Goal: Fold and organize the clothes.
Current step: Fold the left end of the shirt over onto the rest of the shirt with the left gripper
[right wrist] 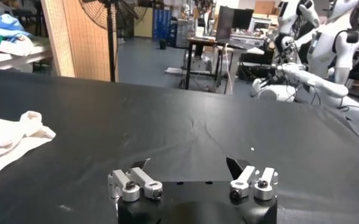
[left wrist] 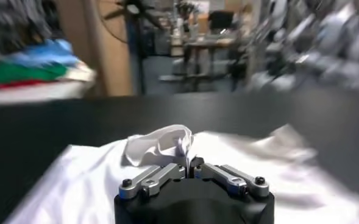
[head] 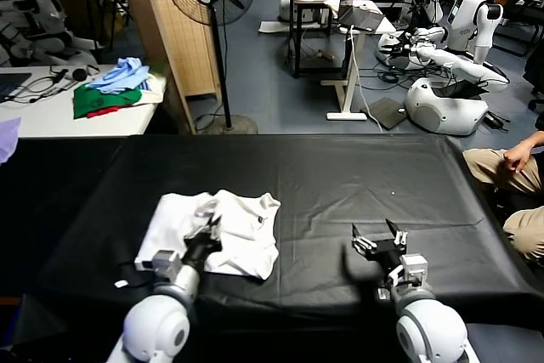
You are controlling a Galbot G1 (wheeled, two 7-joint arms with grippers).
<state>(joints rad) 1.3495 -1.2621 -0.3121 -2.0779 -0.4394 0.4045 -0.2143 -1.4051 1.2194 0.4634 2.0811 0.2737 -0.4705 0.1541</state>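
The left gripper, fingers clamped on a pinch of the soft, limp T-shirt lower left (best gripped at edges), works while the right gripper waits, fingers apart.

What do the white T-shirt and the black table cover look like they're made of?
White T-shirt: looks like soft matte knit, probably cotton; it bunches where the shut left gripper pinches it.
Black table cover: seems a thin woven cloth, slight sheen, with fine creases showing in the right wrist view.
Right gripper hovers open.
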